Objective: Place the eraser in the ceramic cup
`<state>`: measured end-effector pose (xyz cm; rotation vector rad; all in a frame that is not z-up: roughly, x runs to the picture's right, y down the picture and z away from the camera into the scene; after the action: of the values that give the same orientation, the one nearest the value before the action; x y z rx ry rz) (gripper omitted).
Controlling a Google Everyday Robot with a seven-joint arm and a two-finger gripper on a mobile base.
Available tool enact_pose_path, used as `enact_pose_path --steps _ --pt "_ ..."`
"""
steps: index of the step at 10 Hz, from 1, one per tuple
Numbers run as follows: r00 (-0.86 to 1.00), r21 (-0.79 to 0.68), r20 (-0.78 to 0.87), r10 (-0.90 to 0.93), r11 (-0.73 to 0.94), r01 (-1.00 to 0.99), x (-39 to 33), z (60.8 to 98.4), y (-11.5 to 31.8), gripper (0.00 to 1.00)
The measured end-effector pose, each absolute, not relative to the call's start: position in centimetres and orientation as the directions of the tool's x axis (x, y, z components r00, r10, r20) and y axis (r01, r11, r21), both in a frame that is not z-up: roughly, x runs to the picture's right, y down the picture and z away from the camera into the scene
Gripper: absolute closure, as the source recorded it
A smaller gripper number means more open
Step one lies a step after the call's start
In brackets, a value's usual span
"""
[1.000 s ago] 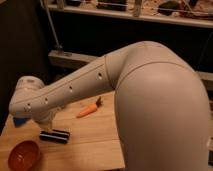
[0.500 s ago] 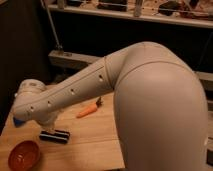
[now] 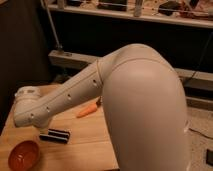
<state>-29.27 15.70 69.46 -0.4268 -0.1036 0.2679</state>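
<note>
Eraser (image 3: 54, 135): black block, lying flat on the bench (image 3: 85, 145), long side roughly left to right, free of any grip. Bowl (image 3: 24, 156): orange, near the eraser's lower left, apart from it. Carrot (image 3: 87, 110): farther back and to the right, well apart. Cup: not to be picked out, likely hidden behind the arm. Forearm (image 3: 70, 97): slopes down leftward to the wrist (image 3: 27, 107), which hangs just above and left of the eraser. Gripper: at that low end, hidden by the wrist housing; fingers stand wide, holding nothing. Step in hand, as judged: the reach to the eraser. Done well, the fingers would come down straddling the block's narrow width near its middle, so it lifts level and does not swing, and would keep off the bowl's rim. The cup should be found before any carry. Against the earlier frames: the wrist end has sunk lower and nearer the eraser. Eraser, bowl and carrot lie where they did.
</note>
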Motion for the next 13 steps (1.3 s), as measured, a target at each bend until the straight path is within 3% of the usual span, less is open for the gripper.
enact_pose_path --steps 6,13 --pt "0.974 -0.457 0.137 0.181 0.884 -0.1 -34.8 72.2 18.2 0.35" --pt "0.984 -0.444 0.136 0.113 0.895 -0.042 -34.1 74.6 20.2 0.35"
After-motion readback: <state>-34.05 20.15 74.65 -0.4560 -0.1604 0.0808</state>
